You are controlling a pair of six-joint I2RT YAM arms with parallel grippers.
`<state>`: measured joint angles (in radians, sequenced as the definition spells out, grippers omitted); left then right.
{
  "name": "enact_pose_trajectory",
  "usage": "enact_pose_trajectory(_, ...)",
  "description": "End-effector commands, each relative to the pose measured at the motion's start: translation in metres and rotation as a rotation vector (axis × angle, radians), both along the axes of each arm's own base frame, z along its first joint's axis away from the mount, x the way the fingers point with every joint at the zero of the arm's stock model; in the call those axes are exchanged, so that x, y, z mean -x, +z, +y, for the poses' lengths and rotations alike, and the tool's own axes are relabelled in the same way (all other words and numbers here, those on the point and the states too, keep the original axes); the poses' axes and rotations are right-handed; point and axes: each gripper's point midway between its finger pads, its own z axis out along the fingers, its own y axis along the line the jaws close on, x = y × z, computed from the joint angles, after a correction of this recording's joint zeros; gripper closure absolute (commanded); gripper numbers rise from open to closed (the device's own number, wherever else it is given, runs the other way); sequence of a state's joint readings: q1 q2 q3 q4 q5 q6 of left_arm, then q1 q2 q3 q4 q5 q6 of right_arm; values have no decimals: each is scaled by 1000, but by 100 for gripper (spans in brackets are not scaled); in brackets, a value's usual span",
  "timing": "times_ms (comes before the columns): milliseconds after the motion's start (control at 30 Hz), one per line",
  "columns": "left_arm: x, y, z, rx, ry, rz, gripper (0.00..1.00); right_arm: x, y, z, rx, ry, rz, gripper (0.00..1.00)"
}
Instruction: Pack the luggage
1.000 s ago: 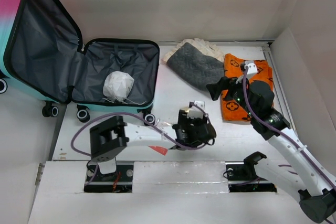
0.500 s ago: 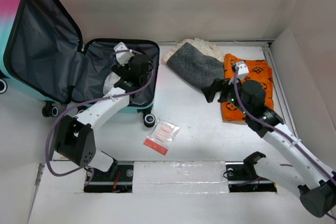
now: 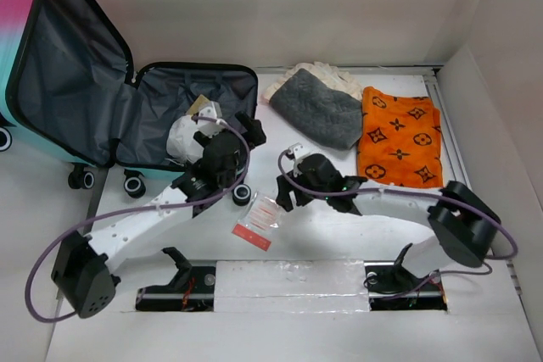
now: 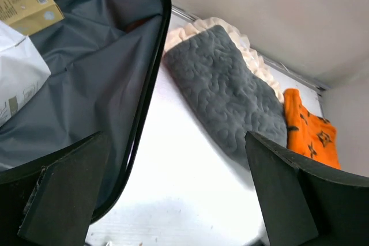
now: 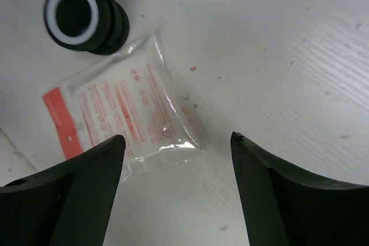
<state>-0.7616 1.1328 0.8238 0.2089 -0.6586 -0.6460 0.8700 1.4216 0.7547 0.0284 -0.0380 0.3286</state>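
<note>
left hand (image 4: pixel 176 200) released — over luggage (image 4: pixel 151 79) rim | right hand (image 5: pixel 176 191) closing — above packet (image 5: pixel 124 110), wheel (image 5: pixel 81 15) beside

Grey quilted cloth (image 3: pixel 318 108) with a frilly cream edge is lying at the back of the white table (image 3: pixel 270 137). An orange cloth (image 3: pixel 397 137) with dark patterning is sitting flat just beside it. 1 clear plastic packet (image 3: pixel 261 219) with red print is lying flat nearer the front, apart from both.
</note>
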Motion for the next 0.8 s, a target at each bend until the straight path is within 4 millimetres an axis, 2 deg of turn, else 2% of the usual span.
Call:
enact_pose_trajectory(0,15,2,-1,51,-75,-30,0,-15,2,26,-65,-8,-42,21)
enact_pose_trajectory(33,18,5,2,60,-75,-40,0,-10,-22,27,-17,2,-3,21)
enact_pose_trajectory(67,24,17,7,81,-75,-64,0,-15,-26,29,-10,-9,-7,21)
enact_pose_trajectory(133,30,23,12,93,-75,-77,0,-11,-44,31,16,-5,22,20)
enact_pose_trajectory(200,36,33,16,118,-89,-103,0,-12,-47,34,5,-13,26,20)
enact_pose_trajectory(267,39,34,19,117,-90,-112,0,-8,-56,35,16,3,50,28)
enact_pose_trajectory(367,40,30,17,112,-99,-105,0,-3,-59,38,15,16,67,49)
enact_pose_trajectory(433,39,30,20,109,-81,-106,0,7,-64,35,15,21,95,55)
enact_pose_trajectory(567,38,32,20,116,-81,-114,0,11,-59,30,5,21,87,74)
enact_pose_trajectory(700,38,32,20,108,-82,-115,0,15,-54,26,2,16,94,100)
enact_pose_trajectory(767,38,32,20,107,-82,-115,0,15,-45,22,-6,6,79,100)
